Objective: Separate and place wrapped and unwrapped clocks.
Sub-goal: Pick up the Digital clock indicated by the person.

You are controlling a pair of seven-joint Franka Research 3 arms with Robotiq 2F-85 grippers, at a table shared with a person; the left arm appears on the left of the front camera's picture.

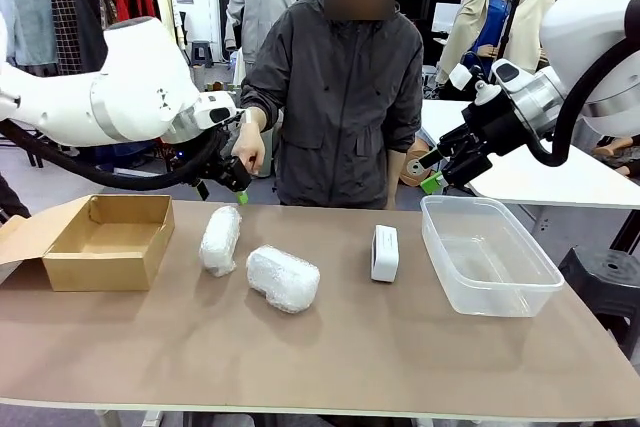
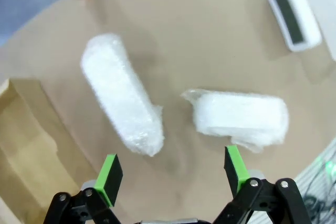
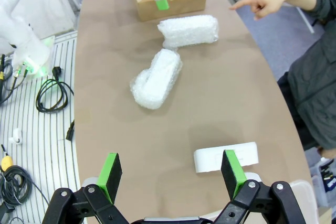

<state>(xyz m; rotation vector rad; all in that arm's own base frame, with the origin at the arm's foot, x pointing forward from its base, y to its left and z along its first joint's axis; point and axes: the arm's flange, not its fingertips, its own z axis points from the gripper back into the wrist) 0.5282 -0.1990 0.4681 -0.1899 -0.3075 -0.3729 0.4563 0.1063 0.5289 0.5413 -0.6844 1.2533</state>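
Left end effector and right end effector hang over the tabletop, fingers apart, empty. Left wrapped clock and right wrapped clock lie mid-table, close but apart. Bare clock stands on edge near the clear bin. Wrapped ones are probably light and squashy with slippery film: grip across the narrow middle. The bare one looks rigid, smooth and tippy: pinch its flat faces.

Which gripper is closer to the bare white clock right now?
Right. The right gripper hangs open, raised just right of the bare clock. The left gripper hangs open above the left wrapped clock, well off to the bare clock's left.
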